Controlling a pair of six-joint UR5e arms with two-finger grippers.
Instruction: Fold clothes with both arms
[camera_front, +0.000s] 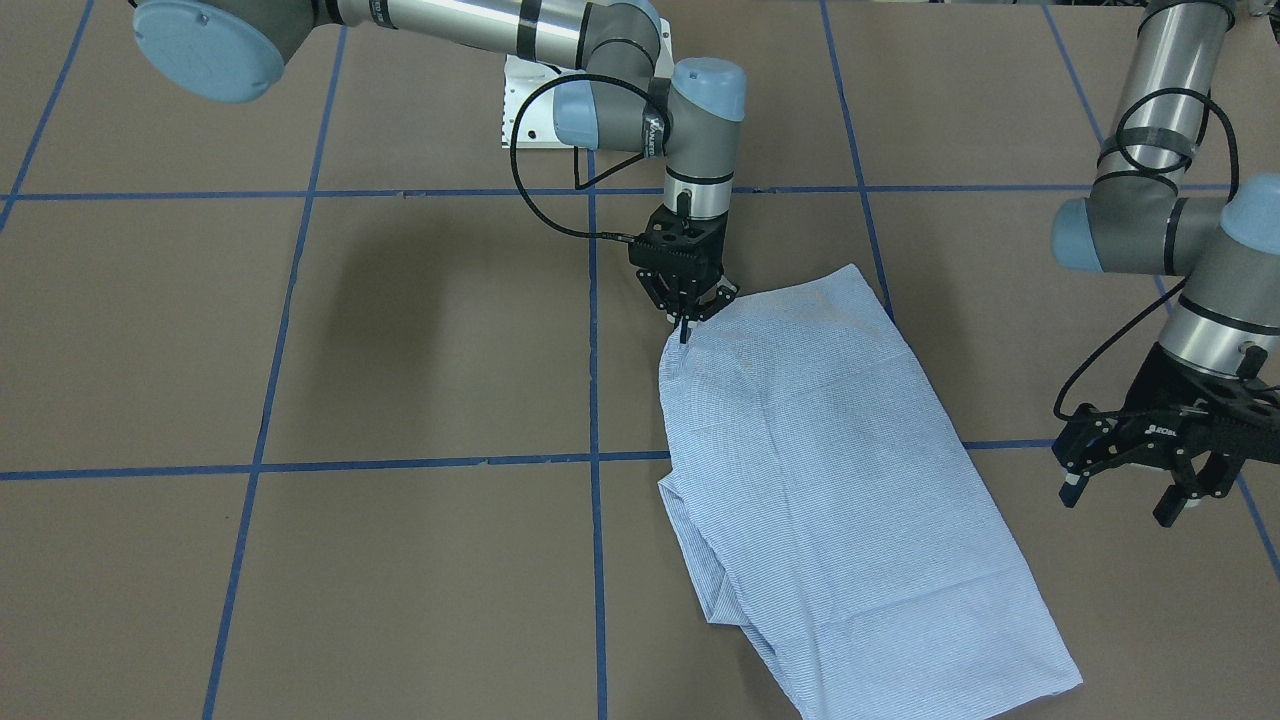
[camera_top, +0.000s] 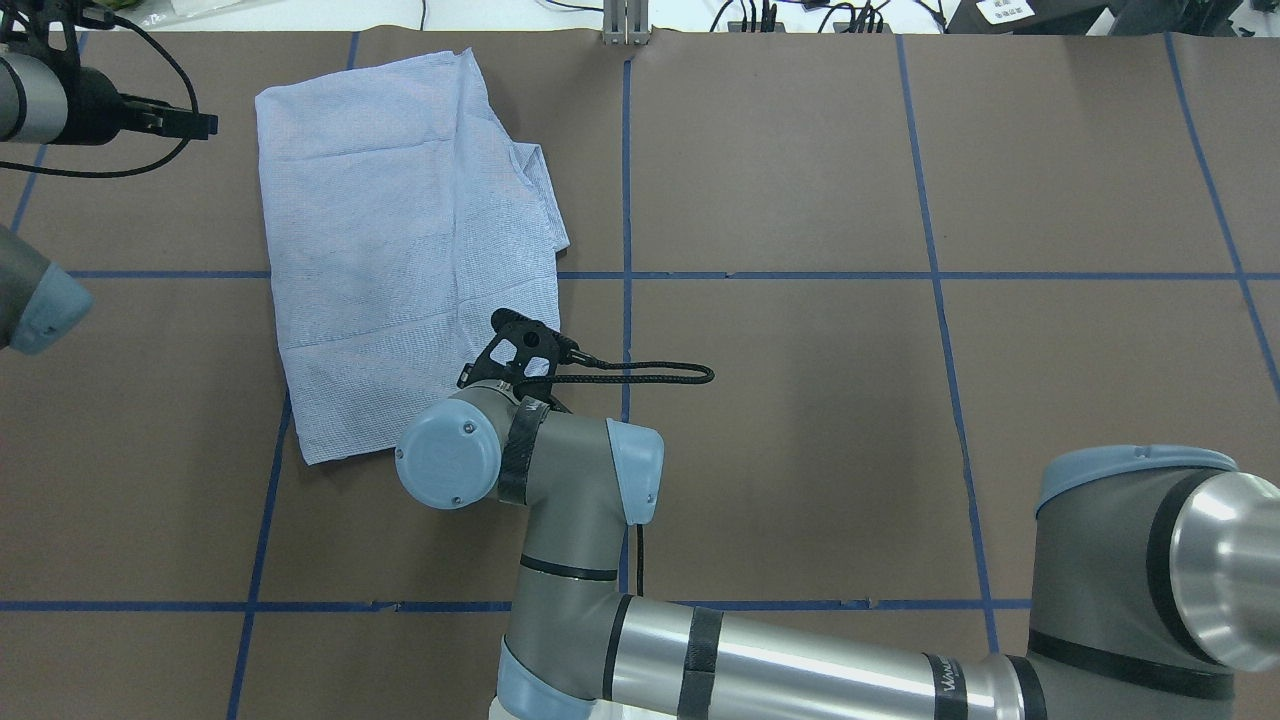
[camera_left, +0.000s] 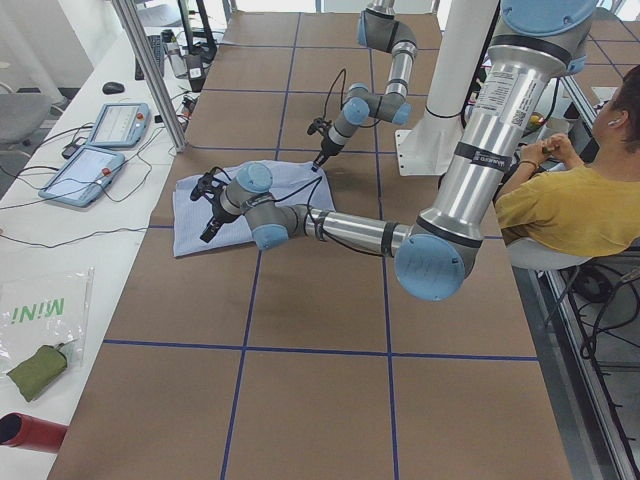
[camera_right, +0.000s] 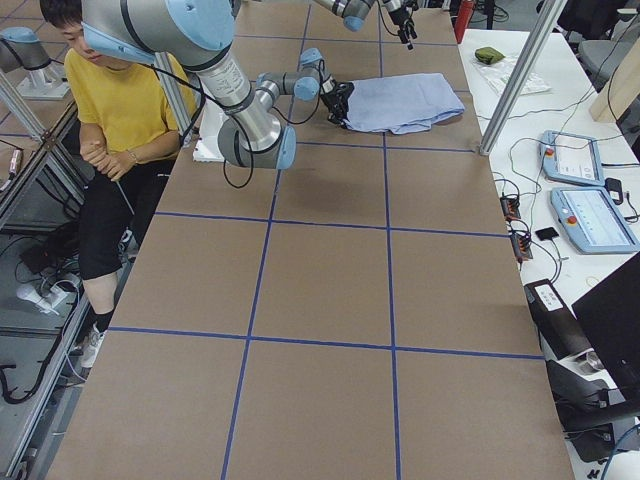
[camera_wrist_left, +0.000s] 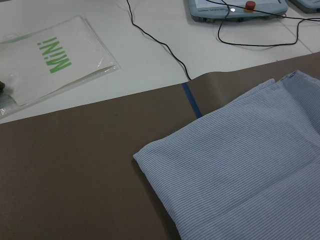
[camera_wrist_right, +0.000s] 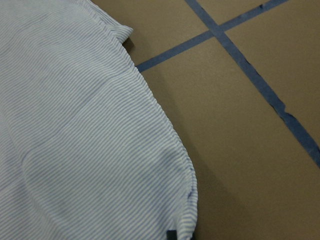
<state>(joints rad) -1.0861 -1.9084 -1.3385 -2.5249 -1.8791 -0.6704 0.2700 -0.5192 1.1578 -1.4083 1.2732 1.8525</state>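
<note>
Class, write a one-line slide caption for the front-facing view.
Right gripper pinches an edge of the folded blue shirt; left gripper hangs open beside it.

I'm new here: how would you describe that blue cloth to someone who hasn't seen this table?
Start at the brown table crossed by blue tape lines. On the robot's left half lies a folded shirt. It is the only cloth on that surface: light blue with fine white stripes, one corner pinched in the fingers of the right gripper.
</note>
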